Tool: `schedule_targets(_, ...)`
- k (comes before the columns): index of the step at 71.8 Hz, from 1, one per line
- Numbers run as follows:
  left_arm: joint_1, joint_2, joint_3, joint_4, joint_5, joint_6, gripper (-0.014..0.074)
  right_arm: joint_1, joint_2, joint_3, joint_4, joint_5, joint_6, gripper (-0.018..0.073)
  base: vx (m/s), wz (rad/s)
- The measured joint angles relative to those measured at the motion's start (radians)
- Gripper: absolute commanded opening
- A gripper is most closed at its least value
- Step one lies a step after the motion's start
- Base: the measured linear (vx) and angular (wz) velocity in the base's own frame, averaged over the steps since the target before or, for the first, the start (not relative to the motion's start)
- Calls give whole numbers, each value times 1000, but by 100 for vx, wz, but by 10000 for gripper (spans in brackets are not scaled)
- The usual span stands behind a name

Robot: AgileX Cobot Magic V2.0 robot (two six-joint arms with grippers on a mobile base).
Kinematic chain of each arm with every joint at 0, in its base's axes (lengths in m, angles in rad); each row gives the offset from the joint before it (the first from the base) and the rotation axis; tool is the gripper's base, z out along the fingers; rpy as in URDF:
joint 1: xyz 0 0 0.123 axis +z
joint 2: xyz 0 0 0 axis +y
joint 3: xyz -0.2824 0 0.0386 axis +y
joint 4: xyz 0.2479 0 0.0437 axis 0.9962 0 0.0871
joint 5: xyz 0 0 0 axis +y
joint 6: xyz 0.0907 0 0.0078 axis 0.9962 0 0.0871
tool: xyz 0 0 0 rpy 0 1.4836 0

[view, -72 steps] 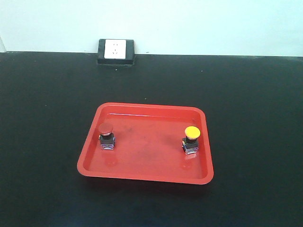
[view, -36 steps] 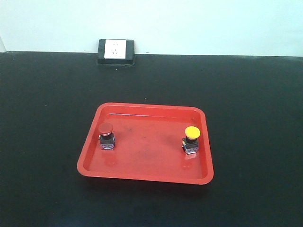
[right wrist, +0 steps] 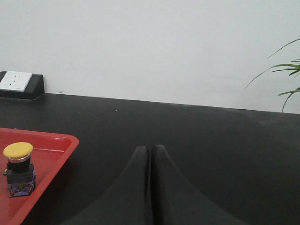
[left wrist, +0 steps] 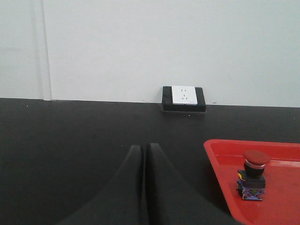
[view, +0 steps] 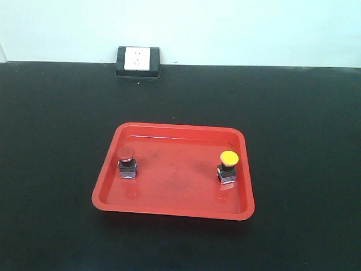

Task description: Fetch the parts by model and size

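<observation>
A black table fills the front view, with a pale wall behind it. Near the middle lies a shallow red tray with rounded corners. Two small push-button switches stand upright inside it, well apart from each other. The red-capped switch stands near the tray's left wall; the yellow-capped switch stands near its right wall. Each has a dark square base with a small blue and white label, too small to read.

At the back edge of the table, against the wall, sits a white wall socket in a black frame.

From the left wrist view, the left end effector is clenched, its two dark fingers pressed together and grasping nothing, above bare table to the left of the tray. The right end effector is likewise clenched and empty, above bare table to the right of the tray. Thin green leaves of a plant show at the right wrist view's far right edge, possibly beyond the table.
</observation>
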Motion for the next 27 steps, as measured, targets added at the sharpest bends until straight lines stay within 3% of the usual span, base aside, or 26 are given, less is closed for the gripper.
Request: schedule_targets(27,0,0,0,0,0,0,-8,0,0,0,0,0,0,-10,0,0)
